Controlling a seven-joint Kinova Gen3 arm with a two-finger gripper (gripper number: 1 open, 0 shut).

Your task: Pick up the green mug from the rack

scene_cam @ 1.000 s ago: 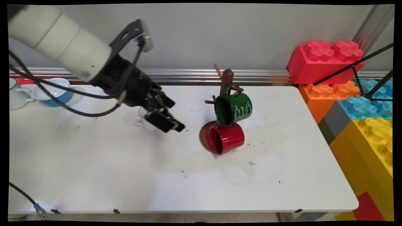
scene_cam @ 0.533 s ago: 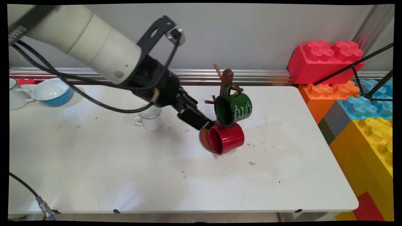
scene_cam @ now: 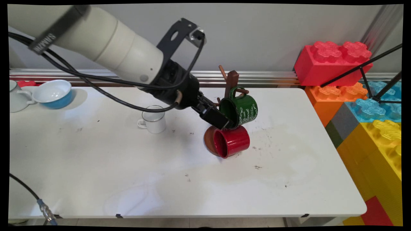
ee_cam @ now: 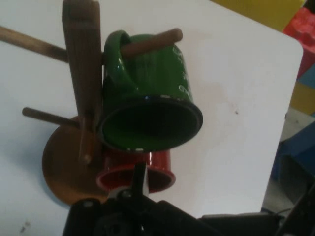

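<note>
A green mug (scene_cam: 241, 109) (ee_cam: 147, 93) hangs by its handle on a peg of a brown wooden mug tree (scene_cam: 231, 80) (ee_cam: 81, 64), its mouth turned toward the hand. Below it a red mug (scene_cam: 231, 141) (ee_cam: 161, 178) lies on its side against the tree's round base (scene_cam: 208, 138) (ee_cam: 59, 172). My black gripper (scene_cam: 224, 123) is open at the lower rim of the green mug. In the hand view one finger (ee_cam: 139, 173) reaches up to that rim, in front of the red mug.
A white mug (scene_cam: 154, 121) stands left of the arm. A blue bowl (scene_cam: 53, 93) and a white pot (scene_cam: 16, 99) sit at the far left. Large red, orange, blue and yellow toy bricks (scene_cam: 330, 61) and black tripod legs (scene_cam: 362, 67) border the table's right edge.
The arm has swung right, from beside the white mug to the mug tree, bringing the gripper up to the green mug's rim. The mugs have not moved.
</note>
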